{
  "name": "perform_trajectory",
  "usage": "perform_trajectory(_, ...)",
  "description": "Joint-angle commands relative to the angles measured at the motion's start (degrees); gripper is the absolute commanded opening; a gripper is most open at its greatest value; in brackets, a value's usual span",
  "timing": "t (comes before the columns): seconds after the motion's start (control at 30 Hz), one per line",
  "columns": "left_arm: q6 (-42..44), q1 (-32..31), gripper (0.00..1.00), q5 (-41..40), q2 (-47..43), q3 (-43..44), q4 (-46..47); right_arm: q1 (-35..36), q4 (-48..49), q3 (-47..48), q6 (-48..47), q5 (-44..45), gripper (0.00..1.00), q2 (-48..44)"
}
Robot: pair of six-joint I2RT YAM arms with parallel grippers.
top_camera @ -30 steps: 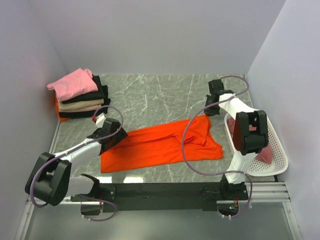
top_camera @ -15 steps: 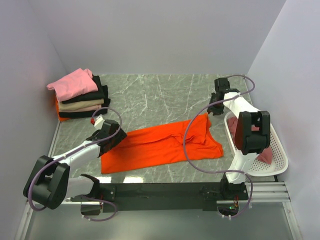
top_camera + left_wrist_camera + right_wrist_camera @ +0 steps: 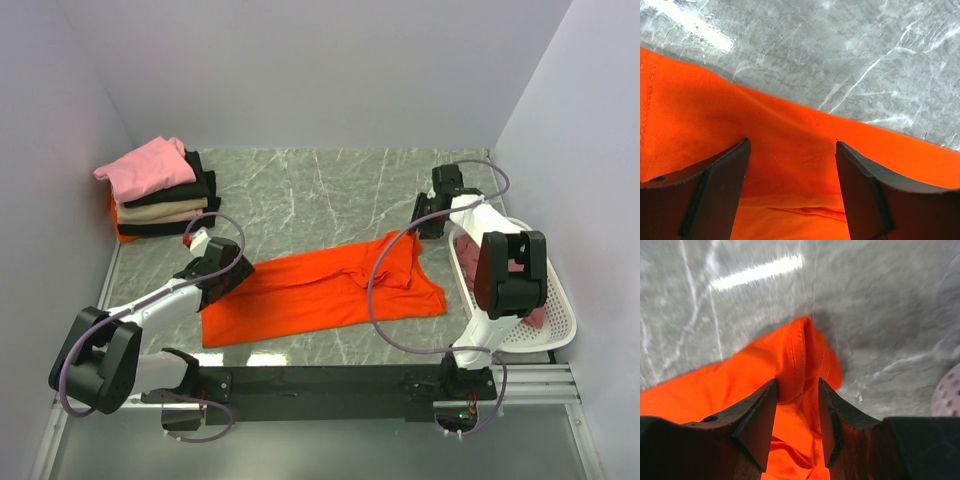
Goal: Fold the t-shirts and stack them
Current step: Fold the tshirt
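At 10 o'clock I logged a folded stack [image 3: 160, 195] done; the orange t-shirt [image 3: 320, 290] lay spread and unstacked, left gripper [image 3: 791, 145] agape over it, right gripper [image 3: 797, 382] part open around its hem.

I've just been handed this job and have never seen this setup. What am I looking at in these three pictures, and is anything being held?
Two robot arms are bolted at the near edge of a grey table. The wide picture comes from a camera above and behind them. The other two come from a camera on each wrist, looking past its own fingers. An orange shirt lies spread in the middle. A stack of folded shirts sits at the far left, and a white basket on the right holds a reddish cloth. The left gripper is open over the shirt's left part and holds nothing. The right gripper is part open around a ridge of cloth at the shirt's far right corner, not gripping it.
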Motion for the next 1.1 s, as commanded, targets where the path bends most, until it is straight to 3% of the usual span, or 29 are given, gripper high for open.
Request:
perform_trajectory(0.0,1.15,0.38,0.76,-1.05,0.89,-0.54,-4.73,0.13,2.19,-2.42,-0.62,-4.15,0.46,-2.05)
perform_trajectory(0.17,1.15,0.38,0.77,-0.87,1.42,-0.28,-4.73,0.22,2.28,-3.31,-1.06,-4.59,0.45,-0.56)
perform_trajectory(0.27,0.89,0.38,0.77,-0.96,1.33,-0.37,-5.17,0.22,2.46,-3.04,-0.80,-4.42,0.31,0.06)
perform_trajectory(0.3,0.80,0.38,0.77,-1.22,1.07,-0.45,-5.34,0.30,2.20,-2.78,-0.62,-3.11,0.16,0.24)
perform_trajectory(0.37,0.71,0.38,0.77,-1.22,0.46,-0.63,-5.61,0.22,1.67,-1.38,-0.36,-0.83,0.00,0.94)
perform_trajectory(0.4,0.63,0.38,0.77,-1.22,0.11,-0.72,-5.96,0.13,0.97,-0.76,-0.36,0.23,0.00,1.20)
perform_trajectory(0.6,0.19,0.38,0.77,-1.40,-0.95,-1.25,-6.40,0.22,-1.49,4.77,-0.71,5.16,0.02,4.19)
perform_trajectory(0.7,0.27,0.38,0.79,-1.40,-1.22,-1.33,-6.40,0.22,-2.72,6.10,-1.32,6.48,0.21,4.46)
perform_trajectory(0.8,0.89,0.29,0.80,-1.48,-1.74,-0.99,-6.40,0.30,-2.73,5.05,-2.02,6.57,0.35,0.86)
perform_trajectory(0.9,1.94,0.29,0.81,-0.87,-2.45,0.07,-6.14,1.18,-2.99,3.03,-2.11,6.57,0.42,-3.97)
perform_trajectory(1.07,2.74,-0.76,0.81,-0.52,-3.59,3.40,-7.53,8.28,-2.64,-3.03,-1.33,6.57,0.45,-11.80)
